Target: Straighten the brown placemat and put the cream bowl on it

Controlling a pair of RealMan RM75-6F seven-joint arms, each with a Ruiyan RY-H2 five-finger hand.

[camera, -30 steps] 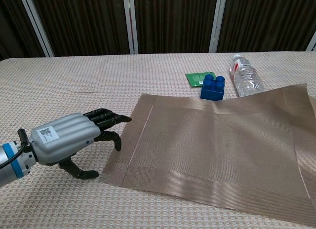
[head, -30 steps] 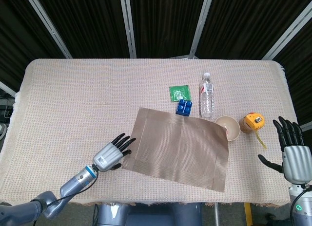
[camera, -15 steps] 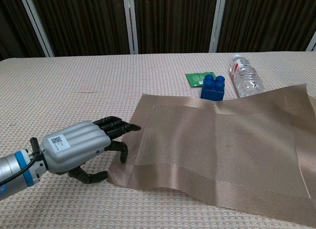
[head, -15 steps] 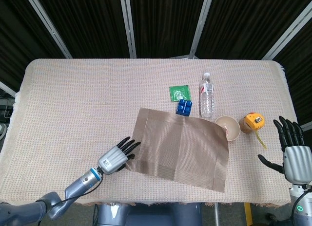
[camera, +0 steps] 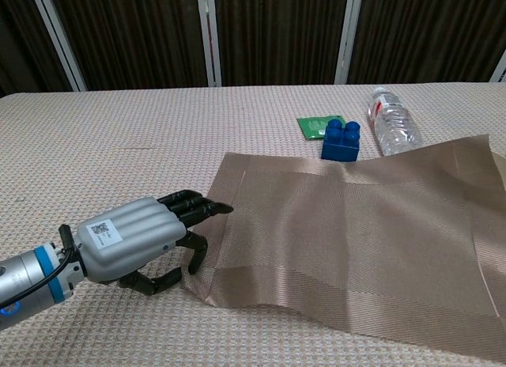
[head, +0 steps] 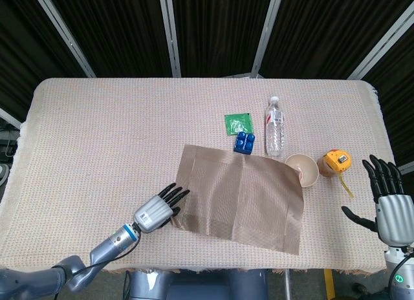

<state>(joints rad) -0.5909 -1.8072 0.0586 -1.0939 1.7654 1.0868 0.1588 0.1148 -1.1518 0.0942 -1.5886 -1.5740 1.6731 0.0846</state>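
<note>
1. Two hands are showing in the head view. The left hand point(head: 156, 211) is lying at the near left edge of the brown placemat point(head: 249, 200), fingers point(camera: 194, 206) stretched over the edge and thumb tucked beneath it; a pinch looks likely, but the contact is hidden, so whether it is gripping cannot be told.
2. The right hand point(head: 390, 206) is hovering off the table's right edge point(head: 381, 128), fingers spread and holding nothing.
3. Over the last second the left hand has been advancing rightward, and the placemat's near left corner has been travelling with it. The near left margin is now doubling over and a ripple is running along the near edge in the chest view.
4. The placemat is lying skewed at table centre, its far edge touching the blue block point(head: 244, 143) and its right corner meeting the cream bowl point(head: 302, 169).
5. The cream bowl is standing upright at that corner, not yet on the mat, with the yellow tape measure point(head: 337, 161) just beside it.
6. The water bottle point(head: 275, 125) and green packet point(head: 238, 123) are lying beyond the mat.
7. Judgement: straightening is under way but the mat is bunching rather than rotating; the fold needs flattening before the bowl is being moved.
</note>
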